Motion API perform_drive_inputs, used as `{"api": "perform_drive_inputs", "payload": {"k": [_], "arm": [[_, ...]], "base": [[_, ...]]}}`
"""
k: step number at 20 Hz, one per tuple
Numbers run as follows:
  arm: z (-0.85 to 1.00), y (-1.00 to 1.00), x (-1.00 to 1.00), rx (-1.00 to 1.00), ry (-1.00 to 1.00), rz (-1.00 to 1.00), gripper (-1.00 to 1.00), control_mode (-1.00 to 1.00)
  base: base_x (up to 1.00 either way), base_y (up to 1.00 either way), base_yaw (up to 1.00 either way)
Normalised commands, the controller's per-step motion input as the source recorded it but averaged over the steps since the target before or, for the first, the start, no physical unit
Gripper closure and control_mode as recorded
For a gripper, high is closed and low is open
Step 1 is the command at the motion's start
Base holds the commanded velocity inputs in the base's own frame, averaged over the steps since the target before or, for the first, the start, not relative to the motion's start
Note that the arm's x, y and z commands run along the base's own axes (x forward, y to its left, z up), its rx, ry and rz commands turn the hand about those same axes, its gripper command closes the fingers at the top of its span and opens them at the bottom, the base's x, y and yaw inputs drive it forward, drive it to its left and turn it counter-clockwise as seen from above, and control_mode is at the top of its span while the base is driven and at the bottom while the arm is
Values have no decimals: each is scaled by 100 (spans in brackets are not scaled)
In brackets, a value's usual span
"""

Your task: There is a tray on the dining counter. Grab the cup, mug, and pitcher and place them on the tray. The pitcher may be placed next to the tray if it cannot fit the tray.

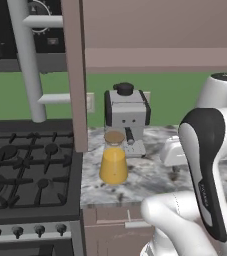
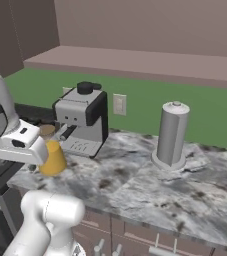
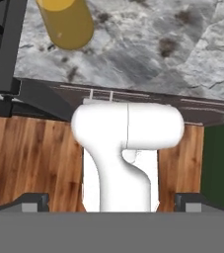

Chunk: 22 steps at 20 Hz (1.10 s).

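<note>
One coffee machine point(image 1: 126, 120) stands just behind pitcher point(image 1: 113, 159).

A green wall point(image 2: 195, 107) runs behind the marbled bench point(image 2: 150, 185), with a pale outlet plate point(image 2: 119, 104) set into it and a long brownish shelf point(image 2: 150, 62) above. At the bench's left end sits a black gas stove point(image 1: 27, 170), knobs along its front. Brown cabinet fronts point(image 1: 110, 227) lie under the bench's front edge, and the floor point(image 3: 29, 158) is warm wooden planks.
</note>
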Motion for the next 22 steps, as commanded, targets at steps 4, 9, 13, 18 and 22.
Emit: {"api": "perform_drive_inputs", "payload": {"k": [4, 9, 13, 18, 22], "arm": [[-18, 2, 23, 0, 0, 0, -100, -100], [-2, 7, 23, 0, 0, 0, -100, -100], [0, 11, 24, 0, 0, 0, -100, -100], [-11, 13, 22, 0, 0, 0, -100, -100], [-16, 13, 12, 0, 0, 0, -100, -100]], "base": [[0, 0, 0], [0, 0, 0], [0, 0, 0], [0, 0, 0], [0, 0, 0]]}}
